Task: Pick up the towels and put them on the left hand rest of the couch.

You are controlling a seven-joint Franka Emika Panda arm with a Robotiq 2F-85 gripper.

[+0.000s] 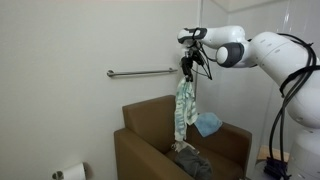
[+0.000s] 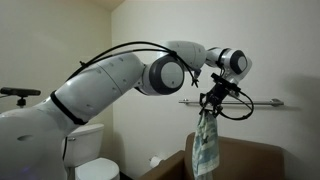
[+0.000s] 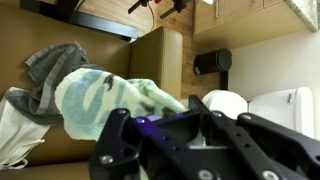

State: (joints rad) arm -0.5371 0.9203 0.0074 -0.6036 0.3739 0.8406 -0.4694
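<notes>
beneath the tool (image 1: 186, 75), green towel (image 1: 185, 110); blue towel (image 1: 208, 124) in an exterior view alone

Three towels at the brown couch (image 1: 150, 128)
A green and white towel (image 1: 185, 110) hangs straight down from the gripper (image 1: 186, 70), above the seat. A grey towel (image 1: 190, 160) lies crumpled on the seat under it. A blue towel (image 1: 208, 124) sits near the couch's back.

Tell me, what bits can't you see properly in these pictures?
- Tool fingertips: buried in the patterned towel in the wrist view, too small in both exterior views.
- Couch: lower part cut off by the bottom edge in both exterior views.
- Gray towel: partly cut off by the bottom edge in an exterior view.
- Towel's print: too blurry to name.
</notes>
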